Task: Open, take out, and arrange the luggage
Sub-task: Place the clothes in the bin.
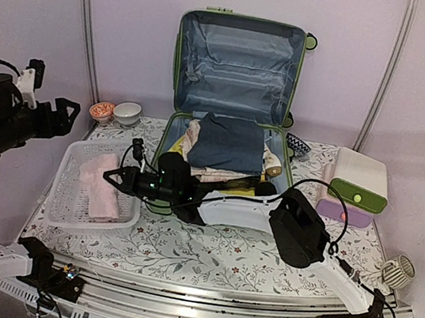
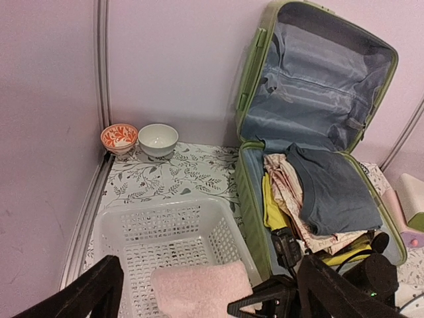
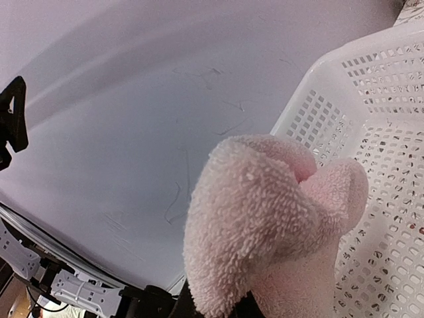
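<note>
item: luggage (image 1: 239,59) (image 2: 318,79), light-green hard shell with green rim
position: sat at back centre of the table (image 1: 206,258), long axis running left to right
state: was open, the two halves at about a right angle
lid: stood upright at the rear, grey-blue lining facing forward, lining wrinkled with a seam across the middle
base: lay flat on the table in front of the lid
handle: green handle (image 1: 219,9) was on the lid's top edge
contents: base held folded clothes (image 1: 225,151) (image 2: 311,199), dark-blue piece on top, floral and yellow ones underneath
</note>
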Available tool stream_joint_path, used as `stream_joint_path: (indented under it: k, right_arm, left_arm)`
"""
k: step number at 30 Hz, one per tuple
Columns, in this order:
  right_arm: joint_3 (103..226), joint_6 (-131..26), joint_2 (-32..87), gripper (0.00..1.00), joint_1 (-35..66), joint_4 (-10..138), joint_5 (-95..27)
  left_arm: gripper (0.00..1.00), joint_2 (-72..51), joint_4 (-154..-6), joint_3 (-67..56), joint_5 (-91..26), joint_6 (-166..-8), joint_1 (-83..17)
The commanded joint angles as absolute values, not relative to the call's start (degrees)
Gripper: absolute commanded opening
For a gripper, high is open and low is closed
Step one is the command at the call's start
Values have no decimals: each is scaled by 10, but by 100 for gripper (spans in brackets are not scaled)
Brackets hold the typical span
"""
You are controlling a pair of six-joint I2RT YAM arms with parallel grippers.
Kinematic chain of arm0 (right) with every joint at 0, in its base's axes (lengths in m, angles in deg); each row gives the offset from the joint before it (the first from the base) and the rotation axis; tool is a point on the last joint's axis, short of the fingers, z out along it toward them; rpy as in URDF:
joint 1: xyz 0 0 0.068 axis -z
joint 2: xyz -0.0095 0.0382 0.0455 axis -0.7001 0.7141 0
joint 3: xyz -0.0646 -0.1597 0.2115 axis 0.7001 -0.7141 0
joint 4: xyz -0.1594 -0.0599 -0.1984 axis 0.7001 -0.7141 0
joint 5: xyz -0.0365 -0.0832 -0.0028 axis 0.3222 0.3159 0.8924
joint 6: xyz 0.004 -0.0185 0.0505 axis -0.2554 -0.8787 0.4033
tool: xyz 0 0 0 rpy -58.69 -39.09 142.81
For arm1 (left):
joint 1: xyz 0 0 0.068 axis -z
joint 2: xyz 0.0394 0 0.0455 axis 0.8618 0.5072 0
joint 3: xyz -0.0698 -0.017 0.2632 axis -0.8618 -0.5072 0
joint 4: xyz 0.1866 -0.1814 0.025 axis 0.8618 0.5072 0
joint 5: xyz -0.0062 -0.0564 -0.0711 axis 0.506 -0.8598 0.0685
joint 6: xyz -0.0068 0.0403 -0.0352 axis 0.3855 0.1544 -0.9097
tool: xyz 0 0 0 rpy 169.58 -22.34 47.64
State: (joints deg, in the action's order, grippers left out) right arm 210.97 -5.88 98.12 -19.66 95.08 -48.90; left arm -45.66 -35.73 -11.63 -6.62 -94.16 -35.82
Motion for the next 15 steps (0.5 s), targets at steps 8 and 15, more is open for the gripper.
stream_joint_path:
  k: [8,15]
  right_arm:
    - [2133,-65,964,3,-202,987,-468]
    - [2130,-87,937,3,-209,984,-471]
  left_arm:
    - [94,-441,-356,-148,-69,-938,-364]
    - [94,-449,-359,-163,-91,-959,-364]
